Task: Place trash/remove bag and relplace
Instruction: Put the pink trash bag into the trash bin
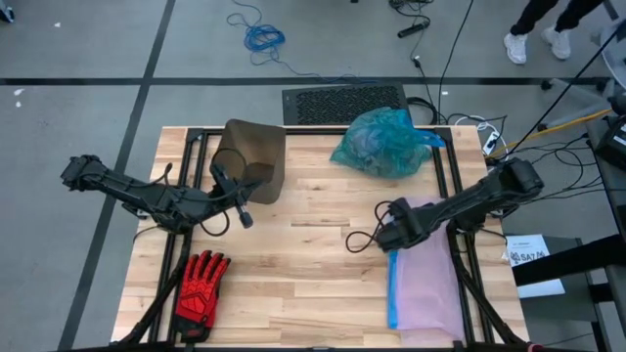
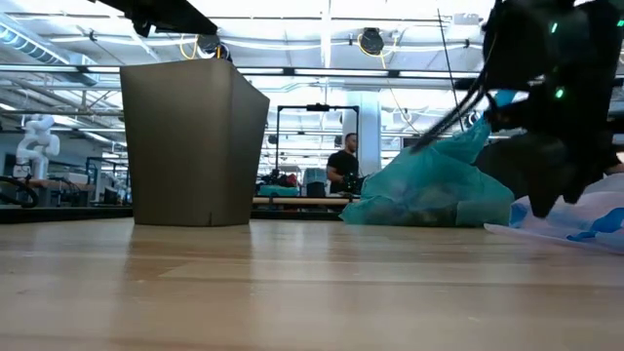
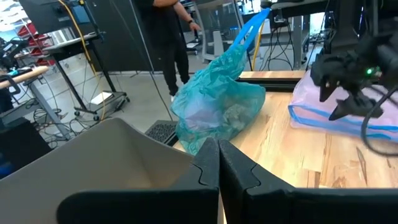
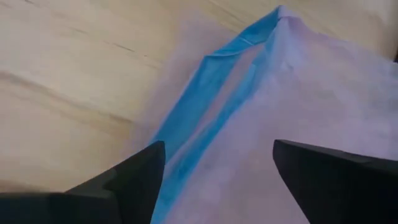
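Just beyond the bare bin (image 1: 256, 156), the knotted teal bag (image 1: 383, 143) sits discarded on the counter (image 1: 293, 284), so the right claw (image 1: 388, 235) spreads over the lilac liner (image 1: 427, 279) while the left claw (image 1: 245, 217), pressed together, hovers over the bin's rim.

The work surface is a light wooden plank table (image 1: 293, 284) mounted on a black metal frame. The surrounding floor (image 1: 78, 59) is grey, divided by dark seam lines. A blue cable (image 1: 262, 37) lies coiled on the floor beyond the table, next to black cables. A dark ribbed mat (image 1: 342, 104) sits against the table's far edge. White sneakers (image 1: 533, 44) of a person are visible at the far right corner. The room behind is open-plan, lit by overhead ceiling fixtures (image 2: 370, 41). A person in dark clothing (image 2: 343, 166) stands among what appear to be workbenches.
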{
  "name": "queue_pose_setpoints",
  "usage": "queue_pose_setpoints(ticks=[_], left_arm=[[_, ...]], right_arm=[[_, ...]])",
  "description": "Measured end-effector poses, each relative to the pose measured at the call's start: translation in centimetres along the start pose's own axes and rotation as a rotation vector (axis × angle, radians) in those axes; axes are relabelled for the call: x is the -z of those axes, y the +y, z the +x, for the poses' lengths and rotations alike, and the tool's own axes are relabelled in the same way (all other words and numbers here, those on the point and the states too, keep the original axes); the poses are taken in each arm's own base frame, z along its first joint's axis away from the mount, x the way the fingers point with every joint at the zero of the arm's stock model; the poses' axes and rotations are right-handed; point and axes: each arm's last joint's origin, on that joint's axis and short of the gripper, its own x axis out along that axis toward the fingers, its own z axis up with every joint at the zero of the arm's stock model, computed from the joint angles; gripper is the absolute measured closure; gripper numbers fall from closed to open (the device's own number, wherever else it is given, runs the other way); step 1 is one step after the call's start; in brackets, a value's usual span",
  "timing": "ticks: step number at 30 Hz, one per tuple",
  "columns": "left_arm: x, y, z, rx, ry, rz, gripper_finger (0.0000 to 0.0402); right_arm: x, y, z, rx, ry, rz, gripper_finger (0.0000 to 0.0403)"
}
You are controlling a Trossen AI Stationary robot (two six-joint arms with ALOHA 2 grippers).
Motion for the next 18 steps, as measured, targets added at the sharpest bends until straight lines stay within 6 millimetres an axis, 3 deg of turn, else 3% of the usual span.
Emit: queue_pose_setpoints(ticks=[6,9,13,18], left_arm=[[0.1,0.0,0.0,0.001,0.005,0.005,0.0400],[0.1,0.0,0.0,0.001,0.009,0.010,0.0400],[0.1,0.0,0.0,0.001,0.010,0.010,0.0400],[0.1,0.0,0.0,0.001,0.011,0.007,0.0400]], right_arm=[[0.0,0.8,1.8,0.091,0.020,-0.004,0.0165],[0.1,0.9,2.0,0.106,0.020,-0.014,0.0238],[0.1,0.9,2.0,0.107,0.022,-0.052,0.0373],[0.0,1.2,1.4,0.082,0.022,-0.091,0.0398]])
